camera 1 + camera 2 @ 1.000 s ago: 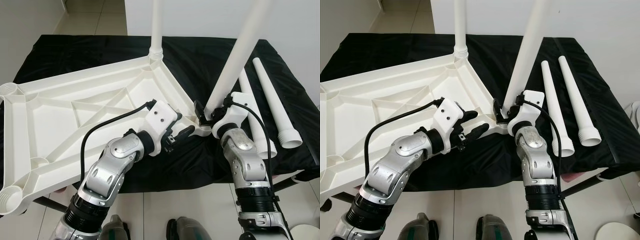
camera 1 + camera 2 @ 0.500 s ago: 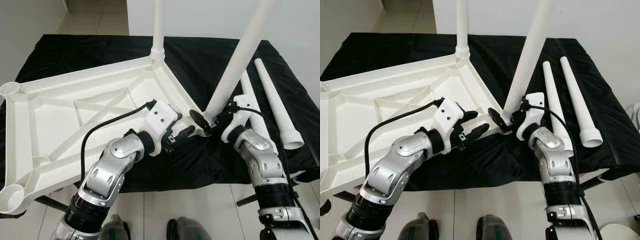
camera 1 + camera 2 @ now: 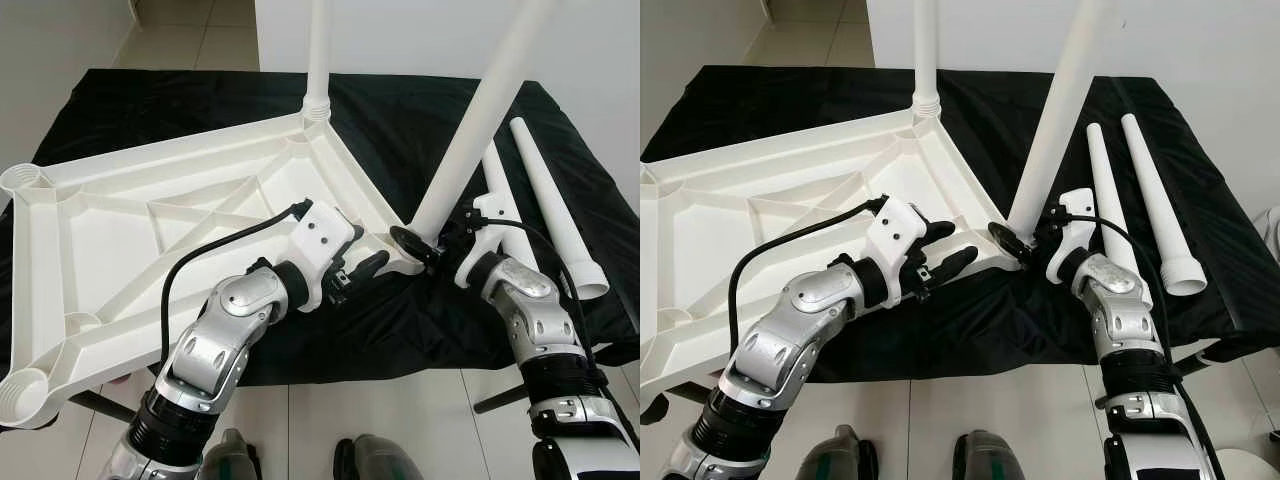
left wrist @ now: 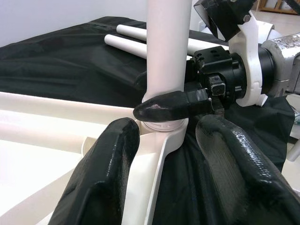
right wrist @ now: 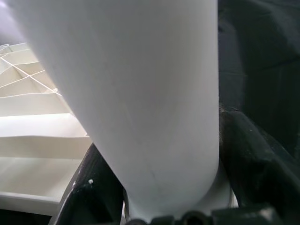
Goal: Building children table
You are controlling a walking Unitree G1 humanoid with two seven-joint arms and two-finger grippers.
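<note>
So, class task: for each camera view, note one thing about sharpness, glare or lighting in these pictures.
Left and right eye views: evenly lit and sharp; the upturned white plastic tabletop nearly bleaches out. Left wrist view: the left hand's glossy black fingers are near, soft and catch highlights. Right wrist view: the white plastic table leg is too close, blurred and featureless.

Black-draped table, white wall; pale tiled floor

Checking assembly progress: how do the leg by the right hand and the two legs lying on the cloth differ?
The leg in the right hand stands up from the tabletop's corner socket, leaning; the loose legs lie flat on the black cloth. The gripped leg is clasped at its base; the loose ones are untouched. All are white, tapered tubes.
</note>
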